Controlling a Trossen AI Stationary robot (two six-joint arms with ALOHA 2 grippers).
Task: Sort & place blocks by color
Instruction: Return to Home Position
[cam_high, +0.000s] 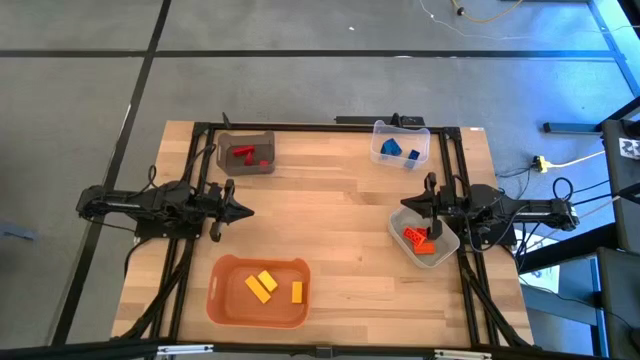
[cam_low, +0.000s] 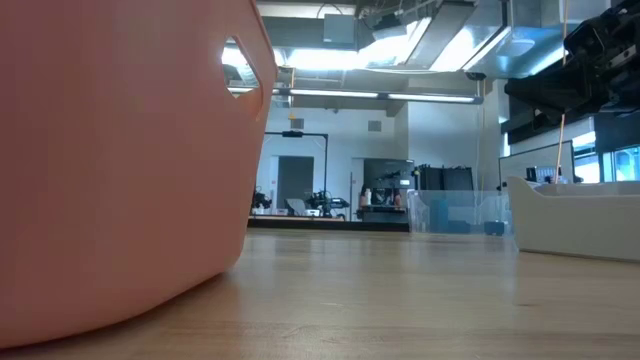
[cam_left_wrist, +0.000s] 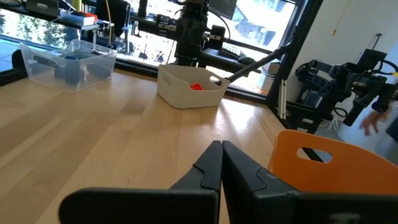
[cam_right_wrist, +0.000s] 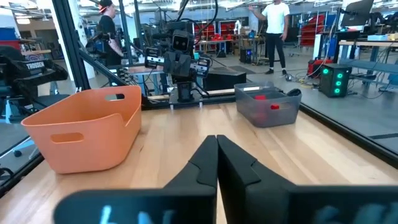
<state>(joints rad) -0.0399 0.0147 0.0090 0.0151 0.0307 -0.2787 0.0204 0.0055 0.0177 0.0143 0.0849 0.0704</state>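
Observation:
All blocks lie in bins. Yellow blocks (cam_high: 263, 286) rest on the floor of the orange bin (cam_high: 222, 300). Red blocks (cam_high: 245, 154) lie in the dark bin (cam_high: 246, 167), blue blocks (cam_high: 391, 148) in the clear bin (cam_high: 400, 161), orange-red blocks (cam_high: 420, 239) in the white bin (cam_high: 397, 228). My left gripper (cam_high: 247, 210) hovers shut at the table's left side, touching nothing. My right gripper (cam_high: 405, 204) is shut above the white bin's left edge and holds nothing. The wrist views show each gripper's fingers closed together: left (cam_left_wrist: 221, 163), right (cam_right_wrist: 216, 157).
The orange bin (cam_low: 120, 150) fills the low view's left; the white bin (cam_low: 575, 218) and clear bin (cam_low: 455, 212) stand farther back. Bare wood (cam_high: 340, 230) lies between the bins. People stand in the room beyond the table (cam_right_wrist: 277, 28).

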